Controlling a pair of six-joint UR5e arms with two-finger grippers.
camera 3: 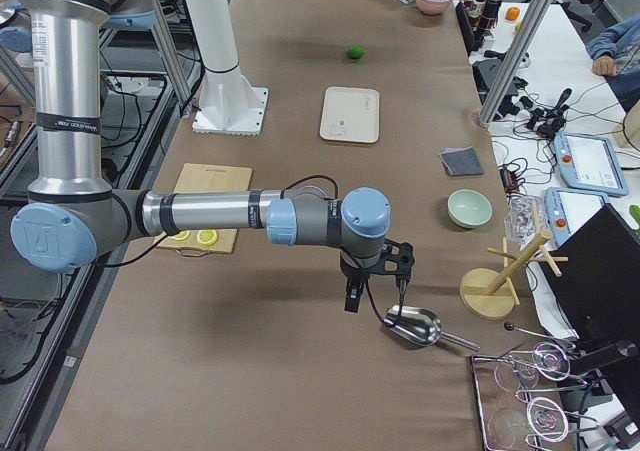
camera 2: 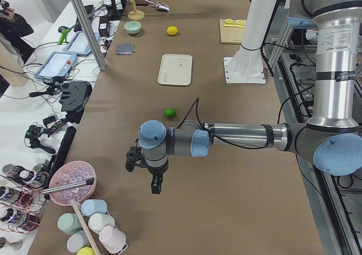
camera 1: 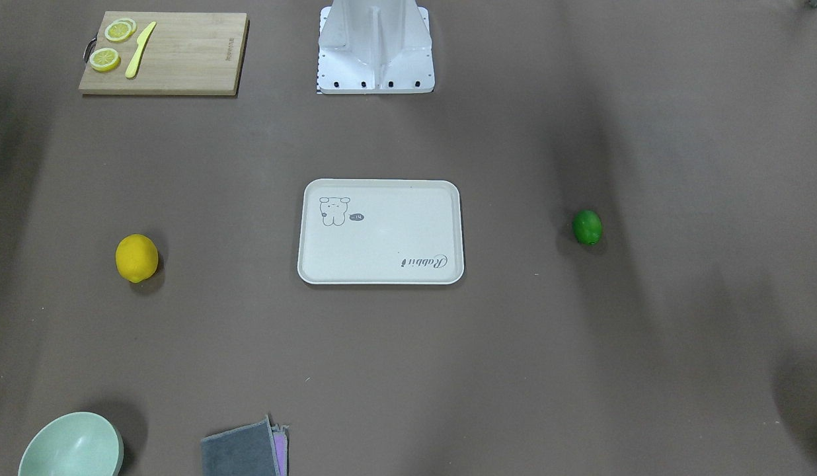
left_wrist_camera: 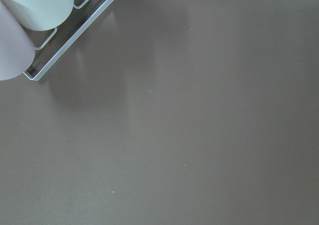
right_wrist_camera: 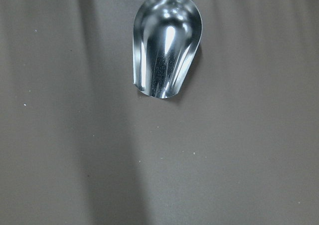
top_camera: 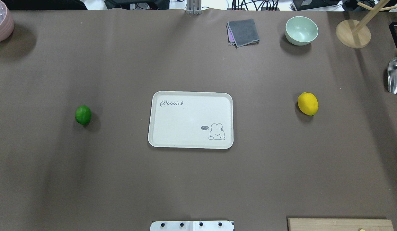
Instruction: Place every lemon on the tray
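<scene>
both lemons lie on the bare brown counter (top_camera: 198, 186), none on the tray (top_camera: 185, 122) yet. in the overhead view the tray sits in the middle of the frame, the green lemon (top_camera: 83, 115) is well apart at its left and the yellow lemon (top_camera: 307, 103) well apart at its right. the yellow one has its long axis a little diagonal, from upper left to lower right; the green one stands more up and down in the frame.

in the left side view the left gripper (camera 2: 142, 174) hangs over the counter in the lower middle, and the green lemon is beyond it, toward the frame's centre, so i think this arm is the nearer one for it. the right gripper (camera 3: 375, 291) hangs just above a metal scoop (right_wrist_camera: 167, 45), at its own end of the counter, which is the yellow lemon's side. for both grippers i cannot tell if the jaws are apart or together.

the counter cover looks matte and flat. a cutting board (camera 1: 164, 53) with slices, a bowl (top_camera: 301, 30) and a grey cloth (top_camera: 243, 32) stay at the edges.
</scene>
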